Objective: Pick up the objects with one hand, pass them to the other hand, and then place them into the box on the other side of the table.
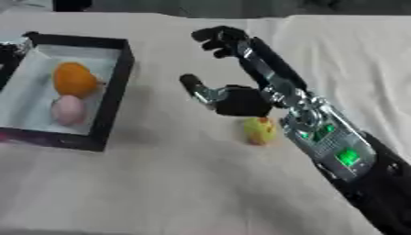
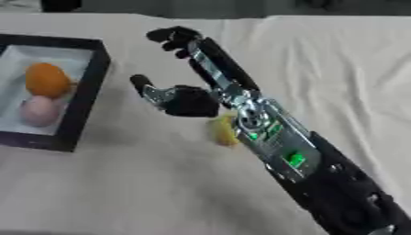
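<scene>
Right hand [image 1: 229, 98] reached in from the lower right, over mid-table, palm roughly toward the box. Fingers were spread and only slightly curled at the tips, thumb stuck out toward the box; it pinched nothing. Yellow object [image 1: 259, 130] sat on the cloth [image 1: 176, 183] just under and behind the wrist, partly hidden by the forearm in the right eye view; contact with the hand couldn't be told. Shape unclear, just a small yellow lump.

Box [image 1: 112, 96] was at the left side, black walls, pale floor. Inside lay an orange object [image 1: 74, 79] and below it a pink object [image 1: 68, 110], close or touching, both near the middle. Judged as items already delivered, so the yellow one looked like the piece left to do.

Only a bit of the left hand was seen, at the left edge of the left eye view. Since the box sits on the left, the right hand probably had to grab the yellow object and pass it across. The hand's spread pose fit an approach or a release rather than a grasp.
</scene>
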